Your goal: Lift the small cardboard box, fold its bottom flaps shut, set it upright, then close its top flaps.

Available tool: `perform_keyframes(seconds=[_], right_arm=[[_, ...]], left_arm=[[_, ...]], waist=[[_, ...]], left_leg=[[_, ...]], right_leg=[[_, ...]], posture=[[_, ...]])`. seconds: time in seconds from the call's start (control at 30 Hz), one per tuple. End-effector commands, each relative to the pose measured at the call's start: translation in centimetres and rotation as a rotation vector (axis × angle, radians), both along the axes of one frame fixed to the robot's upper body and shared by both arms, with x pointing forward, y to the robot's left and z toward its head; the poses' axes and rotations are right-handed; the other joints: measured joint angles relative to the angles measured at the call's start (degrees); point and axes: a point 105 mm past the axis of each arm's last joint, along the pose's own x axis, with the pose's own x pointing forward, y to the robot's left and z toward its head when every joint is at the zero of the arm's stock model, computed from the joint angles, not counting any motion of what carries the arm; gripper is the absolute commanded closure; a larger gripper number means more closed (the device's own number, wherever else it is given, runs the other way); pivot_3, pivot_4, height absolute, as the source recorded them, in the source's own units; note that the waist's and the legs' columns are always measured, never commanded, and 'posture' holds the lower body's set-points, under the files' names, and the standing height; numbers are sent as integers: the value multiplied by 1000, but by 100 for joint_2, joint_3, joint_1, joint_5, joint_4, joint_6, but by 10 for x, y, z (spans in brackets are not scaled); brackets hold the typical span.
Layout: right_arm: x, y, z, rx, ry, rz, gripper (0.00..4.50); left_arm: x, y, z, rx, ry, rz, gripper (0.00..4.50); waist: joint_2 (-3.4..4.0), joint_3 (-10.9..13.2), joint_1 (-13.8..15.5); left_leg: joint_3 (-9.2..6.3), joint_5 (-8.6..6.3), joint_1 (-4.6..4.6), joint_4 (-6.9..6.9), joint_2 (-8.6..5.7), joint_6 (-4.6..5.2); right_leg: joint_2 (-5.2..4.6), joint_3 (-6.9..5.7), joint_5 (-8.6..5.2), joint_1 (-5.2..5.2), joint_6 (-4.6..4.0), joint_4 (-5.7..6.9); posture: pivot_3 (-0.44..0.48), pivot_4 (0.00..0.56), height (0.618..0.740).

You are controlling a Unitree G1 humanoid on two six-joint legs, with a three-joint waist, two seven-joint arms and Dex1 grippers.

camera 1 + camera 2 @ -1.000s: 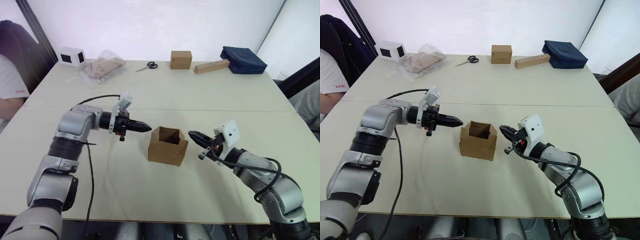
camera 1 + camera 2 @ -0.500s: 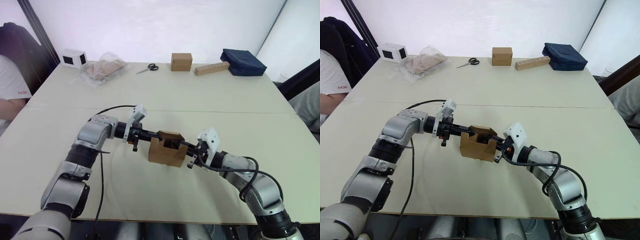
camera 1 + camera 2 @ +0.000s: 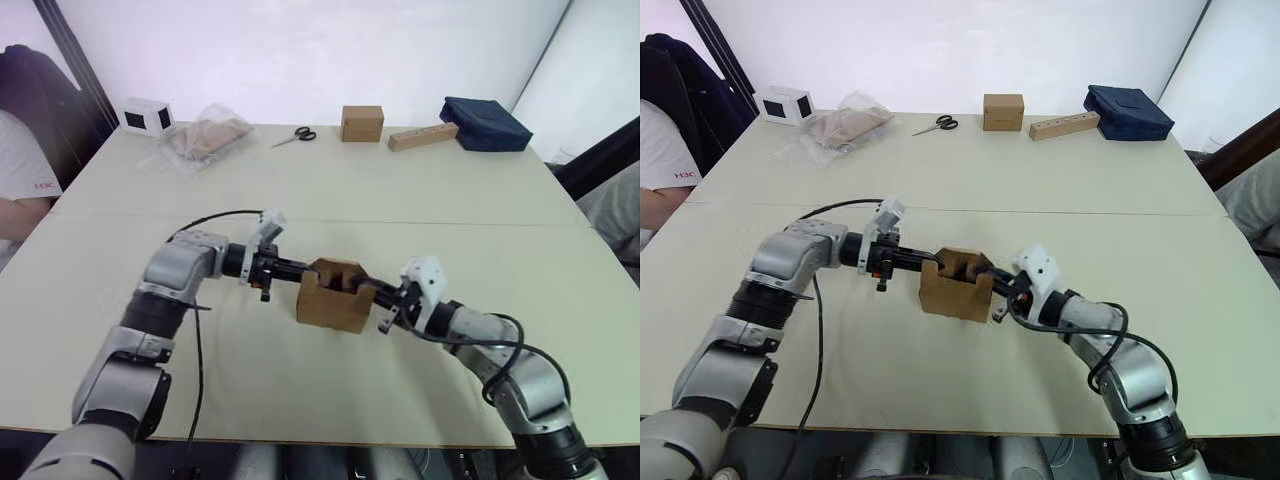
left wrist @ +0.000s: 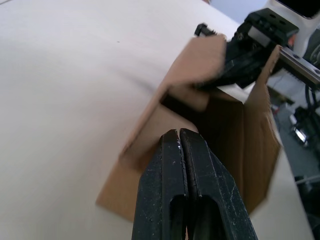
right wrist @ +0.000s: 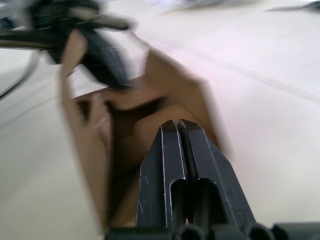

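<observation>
The small cardboard box stands upright near the middle of the table, its top flaps partly pushed inward. My left gripper is shut, its tip against the box's left top edge. From the opposite side my right gripper is shut too, its tip pressing into the box's right top edge and flap. In the left wrist view a bent flap leans over the opening, with the right gripper's black fingers behind it. The box's inside floor is mostly hidden.
Along the far edge of the table lie a white box, a plastic bag, scissors, a neat cardboard cube, a long tan block and a dark blue bag. A person sits at the left.
A second ago both grippers hung apart from the box; they have closed in onto its top edges and the flaps have bent inward. Since half a second ago, both shifted only slightly.
</observation>
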Motion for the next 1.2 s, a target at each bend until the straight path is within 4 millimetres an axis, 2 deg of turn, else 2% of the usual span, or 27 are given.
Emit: perform_keyframes(seconds=[0.03,0.13,0.27,0.33,0.43,0.5,0.6,0.73,0.9,1.2], right_arm=[[-10,-1,42,45,-128,1,4500],[-16,0,54,50,-153,7,4500],[-35,12,67,56,-171,90,4500],[-48,21,65,32,-149,165,4500],[-63,31,47,-43,-66,287,4500],[-62,31,40,-72,-44,300,4500],[-53,33,31,-79,-21,296,4500],[-44,35,23,-84,-9,287,4500],[-29,35,11,-107,5,249,4500],[-22,34,-3,-157,25,253,4500]], left_arm=[[2,11,29,-61,-39,25,4476],[6,16,33,-69,-37,47,4476],[24,11,31,-76,-49,102,4476],[33,3,28,-92,-43,118,4476],[51,-17,14,-91,-38,151,4476],[57,-28,6,-95,-30,155,4476],[55,-42,-10,-69,-6,109,4476],[48,-52,-16,-72,34,46,4476],[39,-54,-19,-78,81,-25,4476],[24,-51,-25,-47,144,-93,4476]], waist=[[1,1,1],[1,1,4],[0,1,38],[0,1,43],[-4,2,98],[-5,2,123],[-6,3,106],[-7,4,103],[-7,5,108],[-7,4,109]], left_leg=[[0,0,0,-1,0,0],[-1,0,-1,-2,0,0],[-1,0,-1,-2,-2,0],[0,0,-2,-2,-4,0],[2,0,-4,-1,-7,1],[3,-1,-5,-1,-9,1],[5,-3,-6,-1,-11,5],[4,-3,-6,-1,-10,5],[3,-3,-7,-1,-5,5],[2,-3,-9,-1,-5,6]], right_leg=[[0,0,0,-1,0,0],[0,0,0,-2,0,0],[-3,-2,0,0,-1,-1],[-4,-2,0,0,0,-4],[-4,-2,0,0,0,-8],[-3,-2,-1,0,-1,-11],[-3,-2,0,0,0,-14],[-1,-2,0,-1,0,-12],[0,-2,0,-2,-1,-13],[-2,-2,0,-3,0,-13]], posture=[[0,150,740],[0,150,740],[0,150,740],[0,150,740],[0,150,740],[0,150,740],[0,150,740],[0,150,740],[0,150,740],[0,150,740]])
